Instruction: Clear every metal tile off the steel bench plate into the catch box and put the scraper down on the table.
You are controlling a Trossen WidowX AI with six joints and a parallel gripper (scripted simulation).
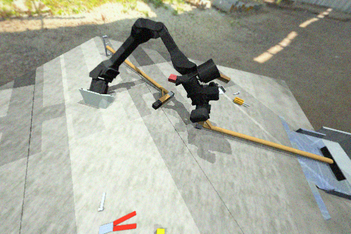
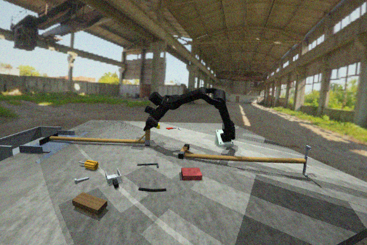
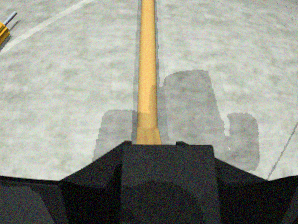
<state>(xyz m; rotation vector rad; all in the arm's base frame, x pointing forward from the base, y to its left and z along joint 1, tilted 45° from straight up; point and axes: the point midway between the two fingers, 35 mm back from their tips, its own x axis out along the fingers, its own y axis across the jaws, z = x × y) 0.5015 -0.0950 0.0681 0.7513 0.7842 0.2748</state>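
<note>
My gripper (image 1: 203, 121) (image 2: 148, 129) is shut on the upright grip at the near end of the long scraper (image 1: 266, 143) (image 2: 95, 140) (image 3: 147, 65). The scraper's wooden handle runs low and nearly level away from the gripper. Its black blade (image 1: 333, 164) (image 2: 46, 140) is across the steel bench plate (image 1: 310, 167), between low side rails. The catch box (image 2: 19, 135) has grey walls and is partly cut off by the frame edges. I can make out no metal tiles on the visible plate; the area behind the blade and inside the box is partly hidden.
A second long wooden tool (image 1: 145, 76) (image 2: 240, 158) lies near the arm, with a hooked metal end. A red block (image 2: 191, 174), yellow-handled tool (image 1: 238, 101) (image 2: 91, 164), bolt (image 2: 81, 179), brown block (image 2: 90, 202) and red-handled pliers (image 1: 124, 227) are also on the table.
</note>
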